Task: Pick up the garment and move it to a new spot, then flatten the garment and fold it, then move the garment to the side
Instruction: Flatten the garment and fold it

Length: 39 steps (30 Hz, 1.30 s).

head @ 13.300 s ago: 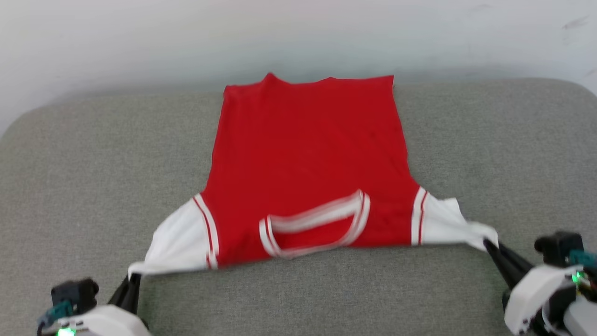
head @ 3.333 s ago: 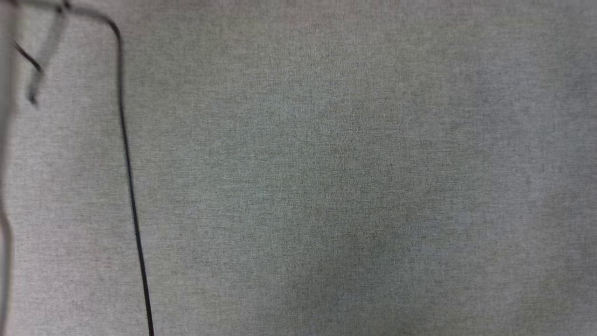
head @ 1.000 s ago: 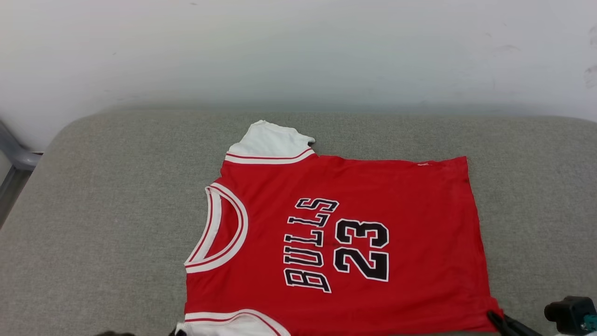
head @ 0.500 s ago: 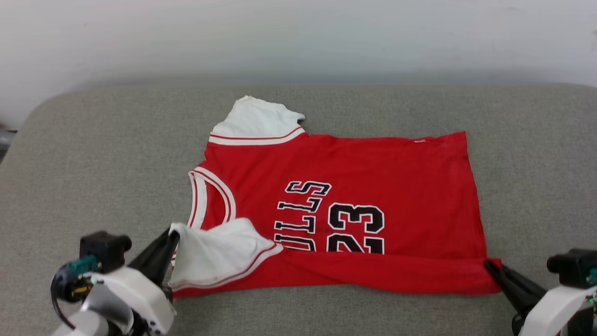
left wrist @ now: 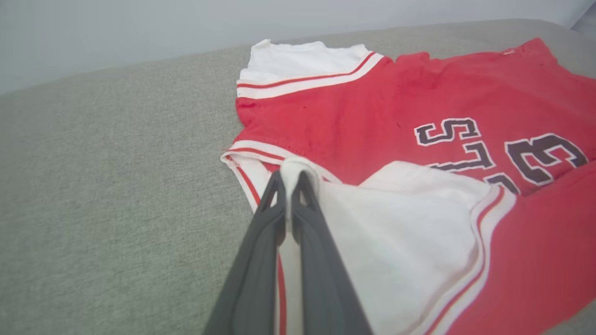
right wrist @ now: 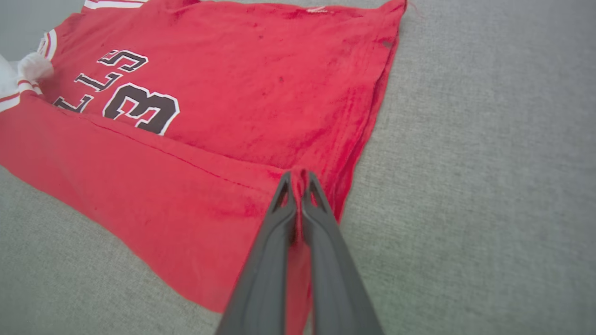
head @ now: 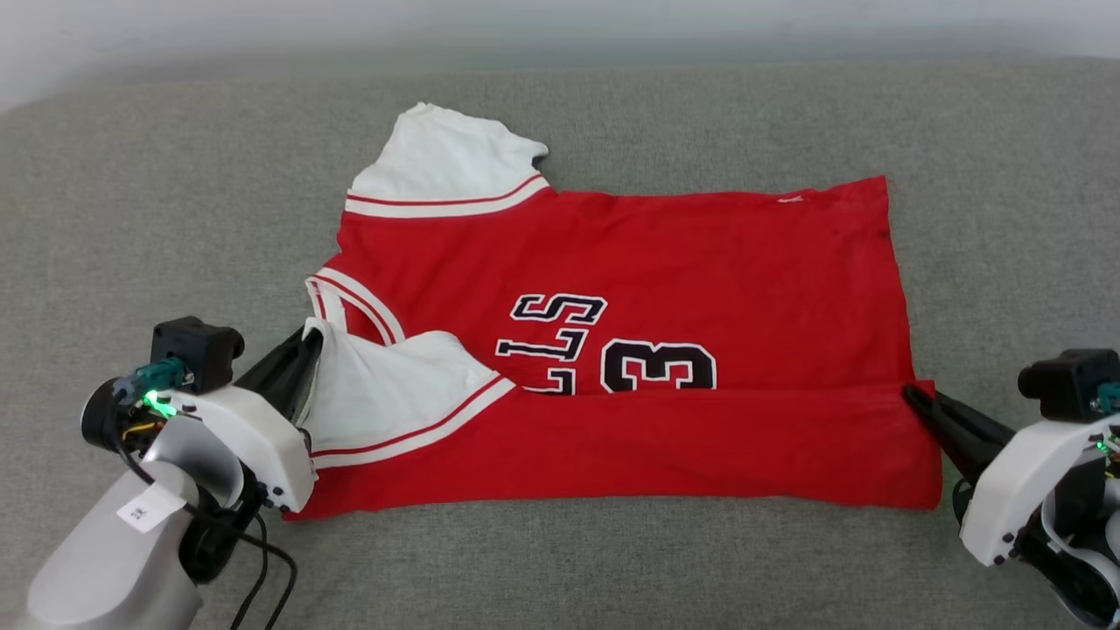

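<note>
The red jersey garment (head: 665,254) lies sideways on the grey cushion (head: 131,192), neck to the left, hem to the right. Its near long edge is folded up over the front, covering the lower part of the black letters and number (head: 612,350). My left gripper (head: 312,337) is shut on the tip of the near white sleeve (left wrist: 396,218), held just over the neck trim. My right gripper (head: 910,394) is shut on the near hem corner (right wrist: 302,179) of the folded red edge. The far white sleeve (head: 437,166) lies flat.
The grey cushion (right wrist: 489,163) extends on all sides of the jersey, with a pale wall (left wrist: 139,28) behind its far edge. A black cable (head: 262,569) hangs by my left arm at the lower left.
Both grippers have carried the near edge farther up over the front, hiding more of the lettering. The head camera has tilted down, so the whole picture has shifted.
</note>
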### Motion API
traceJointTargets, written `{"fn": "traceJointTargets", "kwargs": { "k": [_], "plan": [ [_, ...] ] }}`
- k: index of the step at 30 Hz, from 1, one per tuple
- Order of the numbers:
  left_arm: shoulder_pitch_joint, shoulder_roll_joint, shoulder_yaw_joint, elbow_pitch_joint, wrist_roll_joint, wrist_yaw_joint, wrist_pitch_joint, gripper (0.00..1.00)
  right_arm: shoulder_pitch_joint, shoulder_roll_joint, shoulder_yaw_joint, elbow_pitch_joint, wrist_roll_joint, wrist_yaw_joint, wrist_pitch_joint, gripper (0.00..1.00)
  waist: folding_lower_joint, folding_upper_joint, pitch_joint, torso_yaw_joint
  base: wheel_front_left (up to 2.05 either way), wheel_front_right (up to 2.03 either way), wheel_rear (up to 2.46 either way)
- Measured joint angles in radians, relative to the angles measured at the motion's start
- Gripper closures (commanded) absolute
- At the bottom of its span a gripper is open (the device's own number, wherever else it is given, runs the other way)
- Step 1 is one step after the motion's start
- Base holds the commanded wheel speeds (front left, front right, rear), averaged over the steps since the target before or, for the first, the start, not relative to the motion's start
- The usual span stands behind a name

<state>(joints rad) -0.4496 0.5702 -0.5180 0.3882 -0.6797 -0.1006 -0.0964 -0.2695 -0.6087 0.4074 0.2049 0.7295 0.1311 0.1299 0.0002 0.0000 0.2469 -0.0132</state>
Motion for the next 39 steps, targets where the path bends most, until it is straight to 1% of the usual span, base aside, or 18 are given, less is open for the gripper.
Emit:
{"fn": "traceJointTargets", "kwargs": {
  "k": [4, 8, 17, 18, 19, 20, 25, 30, 34, 39],
  "plan": [
    [-0.043, -0.02, -0.025, 0.08, 0.008, -0.012, -0.008, 1.0, -0.051, 0.013, 0.024, 0.065, 0.0, 0.0, -0.004, 1.0, 0.0, 0.0, 0.034, -0.004, 0.0, 0.0, 0.0],
    [-0.067, -0.026, -0.053, 0.163, 0.011, -0.02, -0.019, 1.0, -0.08, 0.019, 0.054, 0.12, -0.003, 0.0, -0.012, 1.0, -0.0001, 0.0, 0.056, -0.008, 0.0, 0.0, 0.0],
    [-0.102, -0.067, -0.097, 0.287, -0.013, -0.027, -0.072, 1.0, -0.108, 0.03, 0.097, 0.173, 0.016, 0.0, -0.052, 1.0, -0.0002, -0.0001, 0.059, -0.011, 0.0, 0.0, 0.0],
    [-0.106, -0.07, -0.101, 0.296, -0.019, -0.028, -0.075, 0.55, -0.11, 0.031, 0.1, 0.175, 0.019, 0.0, -0.054, 0.81, -0.0001, 0.0, 0.055, -0.01, 0.0, 0.0, 0.0],
    [-0.109, -0.072, -0.105, 0.304, -0.021, -0.028, -0.082, 0.0, -0.11, 0.031, 0.104, 0.175, 0.022, 0.0, -0.055, 0.45, -0.0001, 0.0, 0.049, -0.009, 0.0, 0.0, 0.0],
    [-0.113, -0.072, -0.109, 0.311, -0.021, -0.028, -0.088, 0.0, -0.11, 0.031, 0.106, 0.172, 0.026, 0.0, -0.063, 0.0, -0.0002, 0.0, 0.044, -0.008, 0.0, 0.0, 0.0],
    [-0.128, -0.063, -0.133, 0.316, -0.031, -0.029, -0.096, 0.0, -0.093, 0.029, 0.096, 0.142, 0.027, 0.0, -0.096, 0.0, -0.0001, 0.0, 0.006, 0.004, 0.0, 0.0, 0.0],
    [-0.139, -0.018, -0.161, 0.279, -0.046, -0.029, -0.047, 0.0, -0.037, 0.019, 0.078, 0.097, 0.021, 0.0, -0.112, 0.0, -0.0002, 0.0, -0.041, 0.021, 0.0, 0.0, 0.0],
    [-0.169, 0.022, -0.18, 0.221, -0.067, -0.029, 0.046, 0.0, -0.006, 0.016, 0.048, 0.07, 0.001, 0.0, -0.106, 0.0, -0.0003, 0.0, -0.07, 0.036, 0.0, 0.0, 0.0],
    [-0.193, 0.063, -0.216, 0.14, -0.138, -0.029, 0.24, 0.0, 0.022, 0.022, 0.015, 0.032, -0.026, 0.0, -0.084, 0.0, -0.0003, 0.0, -0.089, 0.051, 0.0, 0.0, 0.0]
  ]
}}
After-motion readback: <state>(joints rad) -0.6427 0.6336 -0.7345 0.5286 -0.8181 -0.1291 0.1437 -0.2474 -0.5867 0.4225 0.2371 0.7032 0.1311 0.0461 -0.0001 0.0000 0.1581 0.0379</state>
